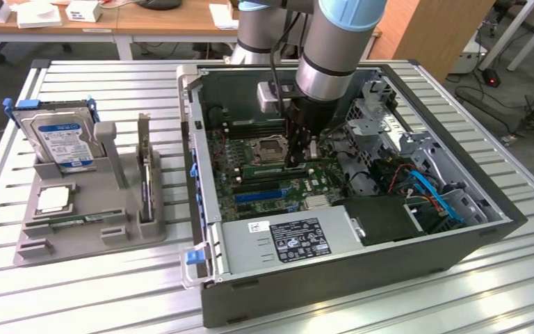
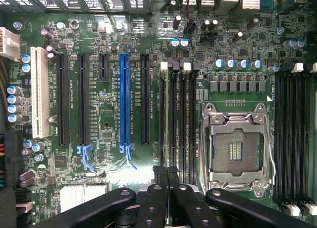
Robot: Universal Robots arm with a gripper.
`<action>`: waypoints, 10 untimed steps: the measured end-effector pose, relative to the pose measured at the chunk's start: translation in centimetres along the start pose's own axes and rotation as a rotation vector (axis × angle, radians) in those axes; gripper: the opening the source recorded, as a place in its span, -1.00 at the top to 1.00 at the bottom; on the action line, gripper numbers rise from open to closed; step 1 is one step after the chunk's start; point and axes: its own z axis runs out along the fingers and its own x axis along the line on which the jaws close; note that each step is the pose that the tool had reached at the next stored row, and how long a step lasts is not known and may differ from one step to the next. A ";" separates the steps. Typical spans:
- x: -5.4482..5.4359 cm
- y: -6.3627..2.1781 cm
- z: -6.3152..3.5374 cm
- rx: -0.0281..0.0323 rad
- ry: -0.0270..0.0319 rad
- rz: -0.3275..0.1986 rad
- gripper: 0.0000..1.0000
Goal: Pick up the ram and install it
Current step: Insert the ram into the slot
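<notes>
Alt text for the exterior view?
A robot arm reaches down into an open computer case, its shut gripper low over the memory slots beside the CPU socket. On the exterior view's left, a grey tray holds a hard drive and an expansion card.

Slatted metal table (image 1: 81, 278), wooden desks (image 1: 156, 21) beyond, grey floor (image 1: 527, 174) with trailing cables (image 1: 489, 104)

The case (image 1: 341, 289) is open upward (walls all round); room is clear over the motherboard (image 1: 239, 156). Drive cage (image 1: 378, 129) and cables (image 1: 439, 198) crowd the exterior view's right, the PSU (image 1: 290, 240) blocks the near edge, the gripper (image 1: 295, 161) occupies the centre.
</notes>
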 end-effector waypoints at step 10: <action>0.0 0.00 0.11 -0.0002 0.0006 -0.004 0.80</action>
